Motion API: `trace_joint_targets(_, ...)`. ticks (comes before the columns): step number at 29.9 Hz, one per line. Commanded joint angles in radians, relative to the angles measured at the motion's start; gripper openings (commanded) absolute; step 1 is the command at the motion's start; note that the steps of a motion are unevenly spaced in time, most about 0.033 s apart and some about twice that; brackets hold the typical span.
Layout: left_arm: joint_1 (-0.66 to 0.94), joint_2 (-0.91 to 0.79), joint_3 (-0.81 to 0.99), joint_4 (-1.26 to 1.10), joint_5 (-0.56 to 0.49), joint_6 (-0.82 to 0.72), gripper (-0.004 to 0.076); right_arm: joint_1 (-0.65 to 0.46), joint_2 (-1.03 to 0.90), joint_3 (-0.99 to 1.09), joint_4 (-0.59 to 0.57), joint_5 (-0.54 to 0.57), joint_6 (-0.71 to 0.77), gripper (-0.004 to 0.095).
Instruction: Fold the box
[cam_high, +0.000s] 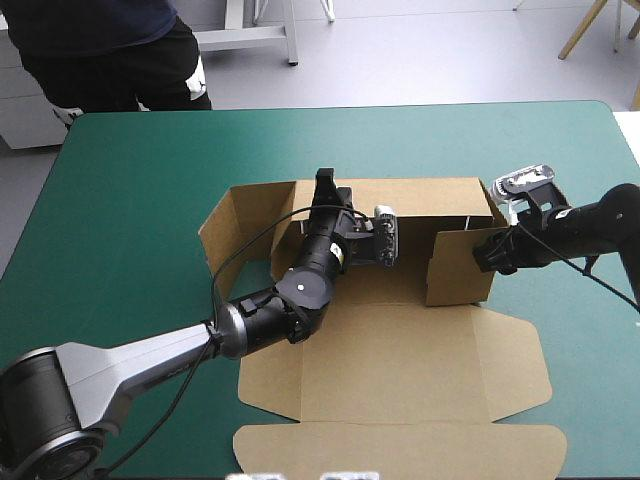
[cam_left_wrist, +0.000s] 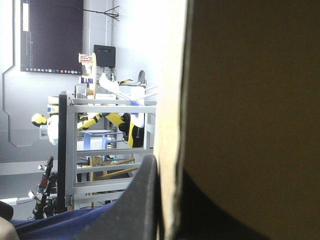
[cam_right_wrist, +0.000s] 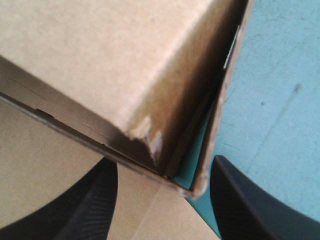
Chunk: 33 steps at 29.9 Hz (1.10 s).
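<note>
Box: far and right walls raised, lid flat. Left pincer clamps the far wall; right pincer gapes wide, straddling a corner.

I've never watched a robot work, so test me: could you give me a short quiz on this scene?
1. True or false: the box's lid lies flat on the teal-green cover.
2. What does the left gripper clamp? A the far wall; B the lid; C the teal-green cover.
3. Fill in: the right gripper is ___, with a corner of the right wall between its fingers.
Key: 1 true; 2 A; 3 open.
</note>
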Motion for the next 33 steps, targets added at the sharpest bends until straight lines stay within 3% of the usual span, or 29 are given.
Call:
trace_joint_targets(1, -0.008, -0.041, -0.024, 0.023, -0.003, -0.022, -0.001, -0.001, -0.03, -0.023, 0.05, -0.034, -0.06, 0.0508)
trace_joint_targets(5, -0.008, -0.041, -0.024, 0.023, -0.003, -0.022, -0.001, -0.001, -0.028, -0.005, 0.067, -0.07, -0.06, 0.0509)
trace_joint_targets(11, -0.008, -0.041, -0.024, 0.026, -0.003, -0.015, -0.001, 0.001, -0.028, 0.101, 0.181, -0.135, -0.145, 0.0509)
trace_joint_targets(20, -0.008, -0.041, -0.024, 0.027, -0.022, 0.085, -0.001, 0.001, -0.028, 0.147, 0.272, -0.24, -0.238, 0.0506)
trace_joint_targets(33, -0.008, -0.041, -0.024, 0.027, -0.022, 0.148, -0.001, 0.001, -0.028, 0.147, 0.275, -0.26, -0.344, 0.0214)
